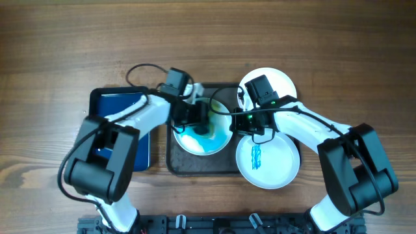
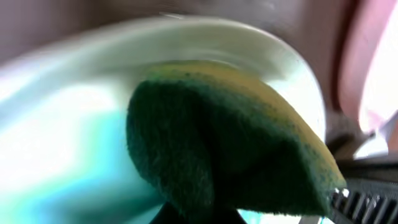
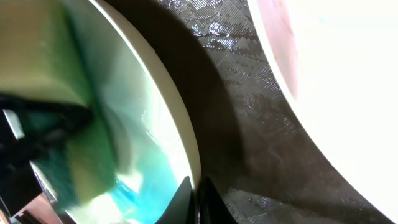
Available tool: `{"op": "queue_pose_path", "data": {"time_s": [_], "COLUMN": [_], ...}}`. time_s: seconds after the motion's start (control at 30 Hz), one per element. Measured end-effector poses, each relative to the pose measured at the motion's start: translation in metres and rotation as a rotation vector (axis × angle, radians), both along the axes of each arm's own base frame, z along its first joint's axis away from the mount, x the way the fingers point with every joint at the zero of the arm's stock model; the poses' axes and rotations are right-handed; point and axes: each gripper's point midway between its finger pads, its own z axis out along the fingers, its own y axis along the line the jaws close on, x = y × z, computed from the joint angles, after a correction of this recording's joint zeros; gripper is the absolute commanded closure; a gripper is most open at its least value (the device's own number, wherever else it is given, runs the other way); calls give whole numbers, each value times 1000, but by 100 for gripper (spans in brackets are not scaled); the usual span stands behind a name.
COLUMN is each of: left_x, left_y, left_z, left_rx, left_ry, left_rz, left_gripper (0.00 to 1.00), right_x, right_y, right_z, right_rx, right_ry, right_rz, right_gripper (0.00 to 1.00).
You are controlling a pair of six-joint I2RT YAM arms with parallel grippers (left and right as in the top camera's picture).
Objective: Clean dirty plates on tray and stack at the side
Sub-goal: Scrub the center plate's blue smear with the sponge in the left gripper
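Observation:
A white plate (image 1: 195, 144) smeared with blue-green lies tilted on the dark tray (image 1: 188, 166). My left gripper (image 1: 207, 122) is shut on a green and yellow sponge (image 2: 236, 149) pressed against that plate's inside (image 2: 56, 137). My right gripper (image 1: 235, 122) is shut on the plate's right rim (image 3: 186, 155), one finger on each side. A second plate (image 1: 268, 159) with a blue scribble lies at the tray's right edge. A third white plate (image 1: 281, 81) lies behind it, partly under my right arm.
A smaller glossy dark blue tray (image 1: 117, 104) lies to the left under my left arm. The wooden table (image 1: 338, 52) runs all round. The tray's textured floor (image 3: 261, 155) shows beside the held plate.

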Motion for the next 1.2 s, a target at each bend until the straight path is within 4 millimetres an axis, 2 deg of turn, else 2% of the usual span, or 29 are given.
{"op": "queue_pose_path", "data": {"time_s": [0.13,0.33,0.67,0.97,1.2], "left_x": [3,-1,-27,-33,-42], "left_y": [21,22,-12,-14,-52], "left_z": [-1,-1,2,4,6], "left_rx": [44,86,106,112,51], "left_ry": [52,61,50,44,-23], "left_rz": [108,107,-50,-67,-172], "left_gripper": [96,96,96,96,96], "right_x": [0,0,0,1,1], "right_y": [0,0,0,0,1], "right_z": [0,0,0,0,0], "right_rx": [0,0,0,2,3], "right_ry": [0,-1,-1,-3,-6], "right_rz": [0,0,0,0,0], "right_gripper": [96,96,96,96,96]}}
